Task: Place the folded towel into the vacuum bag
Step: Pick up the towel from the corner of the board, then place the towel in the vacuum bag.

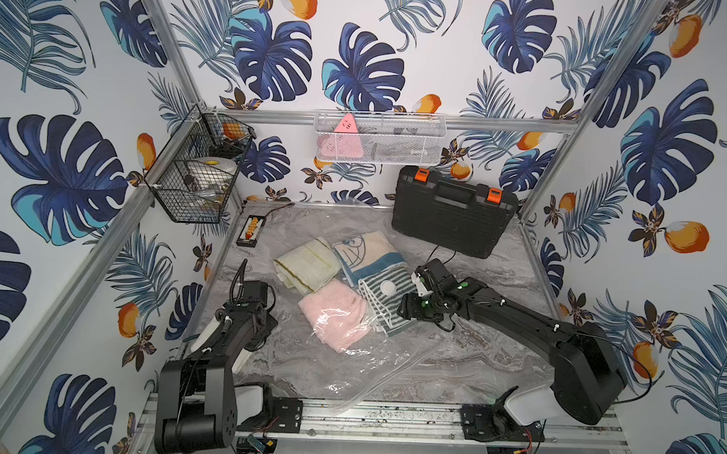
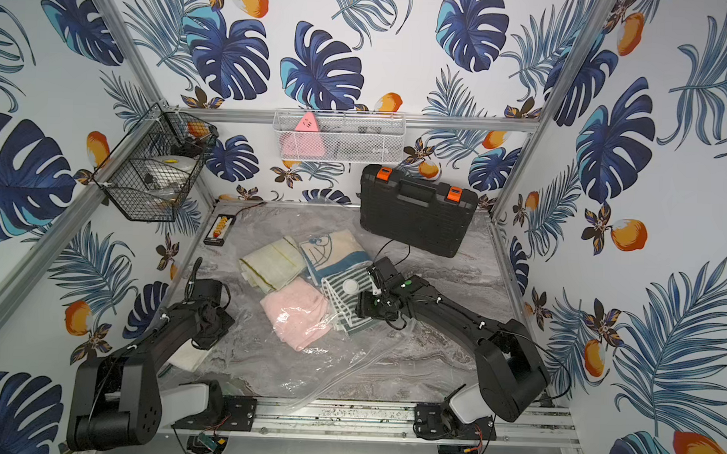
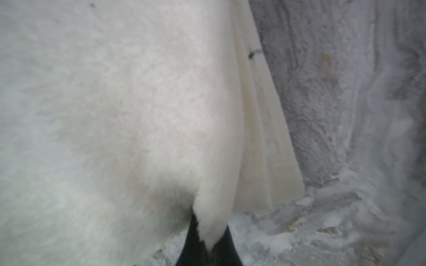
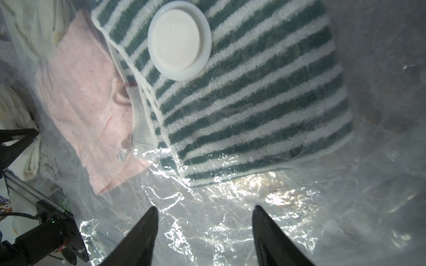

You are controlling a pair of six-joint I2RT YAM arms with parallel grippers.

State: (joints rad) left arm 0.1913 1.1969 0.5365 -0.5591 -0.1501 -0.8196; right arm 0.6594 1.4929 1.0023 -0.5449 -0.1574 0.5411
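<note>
The folded towel (image 3: 115, 115), white and fluffy, lay at the desk's (image 1: 497, 291) near left corner, and the left gripper (image 3: 210, 232) was clamped on one of its corners. Only the left wrist view showed us that pinch and the stacked fold edges fanned along one side. In both top views the left arm (image 2: 158, 341) covered nearly all of the towel, with just a white patch (image 2: 189, 357) showing beneath it, so we could not tell which way its long axis ran. The vacuum bag (image 1: 349, 360) lay flat over the middle of the desk, its long axis running from the far edge to the near edge, with the zip strip (image 1: 375, 384) toward the near edge. Its valve cap (image 4: 179, 40) sat over a green-striped towel (image 4: 253, 103) inside the bag, with a pink towel (image 4: 87, 103) just beside it. The top views added a cream towel (image 1: 306, 265) and a cartoon-print towel (image 1: 367, 247) toward the far edge. The right gripper (image 4: 205, 208) hung over bare plastic near the striped towel, its fingers apart and holding nothing.
</note>
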